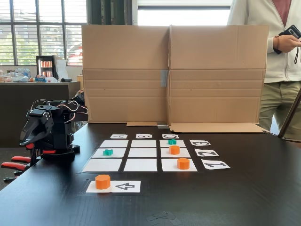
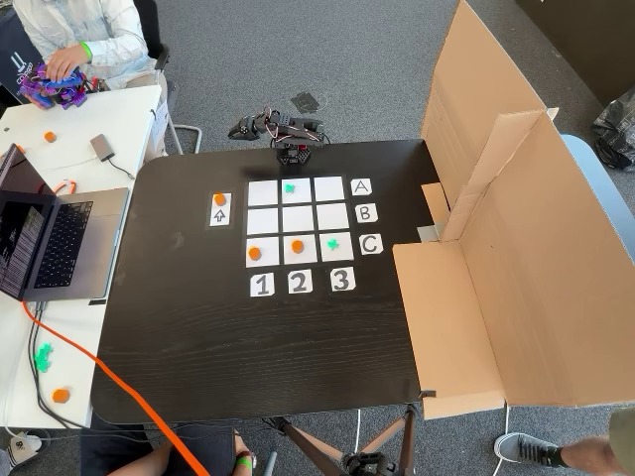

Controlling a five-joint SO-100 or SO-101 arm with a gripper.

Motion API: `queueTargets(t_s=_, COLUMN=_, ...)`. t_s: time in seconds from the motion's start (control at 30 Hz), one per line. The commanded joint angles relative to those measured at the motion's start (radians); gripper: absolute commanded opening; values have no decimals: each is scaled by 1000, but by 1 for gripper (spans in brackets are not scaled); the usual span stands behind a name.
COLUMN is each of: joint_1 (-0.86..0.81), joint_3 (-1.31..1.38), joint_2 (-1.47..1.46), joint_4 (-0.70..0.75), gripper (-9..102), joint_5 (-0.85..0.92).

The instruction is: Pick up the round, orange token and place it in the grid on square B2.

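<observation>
The orange token [image 1: 102,181] is sitting nearest the camera in a fixed view, on the left end of the white arrow card [image 1: 126,186], just outside the grid [image 1: 139,165]. In another fixed view the same token [image 2: 219,199] is lying on the card to the left of the nine white squares. The centre square [image 1: 143,152] is lying bare, so the placement is not yet done.

Two other orange tokens [image 1: 174,149] [image 1: 183,163] are already resting on grid squares in the column under the C label, and two teal tokens [image 1: 108,152] [image 1: 172,141] are occupying other squares. The risk I judge most likely is the arm going for one of those orange pieces instead of the one on the card, since all three are looking alike.

The arm [image 1: 47,129] is sitting folded at the table's far left edge in the first fixed view, well apart from the token. Its gripper [image 1: 27,138] is pointing downward, and I cannot tell whether the fingers are apart or together.

The white squares are looking like loose paper, so a dragging finger could be shifting them or nudging the teal piece beside the centre. A short puck may also be slipping from a shallow pinch.

A person [image 1: 282,56] is standing behind the cardboard screen [image 1: 174,75].
</observation>
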State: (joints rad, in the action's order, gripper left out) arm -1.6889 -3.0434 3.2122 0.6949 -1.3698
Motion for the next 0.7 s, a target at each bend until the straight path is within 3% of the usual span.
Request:
queueTargets(t_s=0.0, joint_1=17, joint_3=127, joint_2=-58, joint_4=21, gripper=-1, joint_5=9)
queueTargets(t_s=0.37, joint_1=64, joint_3=459, joint_2=-350, joint_4=202, gripper=-1, joint_5=41)
queueTargets(t_s=0.67, joint_1=129, joint_3=848, joint_2=-643, joint_4=468, gripper=2, joint_5=84)
